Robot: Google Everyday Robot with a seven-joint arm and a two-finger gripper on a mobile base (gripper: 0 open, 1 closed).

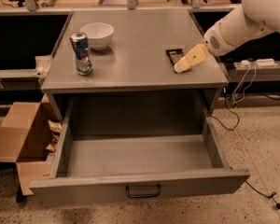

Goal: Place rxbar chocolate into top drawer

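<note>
Handle (143, 191) sits nearest, a small black pull at the centre of the top drawer's (84, 188) plain grey front. The drawer is pulled well out from under the grey cabinet top (140, 64), with its grey floor and side walls in view.

Left of the drawer, on the speckled floor, is an open brown cardboard box (19, 136), with some wrappers inside it. Black cables (233, 120) trail on the floor to the right.

On the cabinet top, left side, a blue-silver drink can (80, 52) stands upright. A white bowl (97, 34) is just behind it, close but apart.

On the right side, the rxbar chocolate (174, 56) lies flat in its dark wrapper, near the right edge and well away from the can. It is not in the drawer.

The gripper (181, 68) is tan and angles down from the white arm (242, 24) that enters from the upper right. Its tip is at the bar's near-right edge and overlaps it. I can't tell whether the gripper is open or closed, or whether it actually has the bar.

Farther back there are dark shelving bays and bench clutter too blurred to name.
</note>
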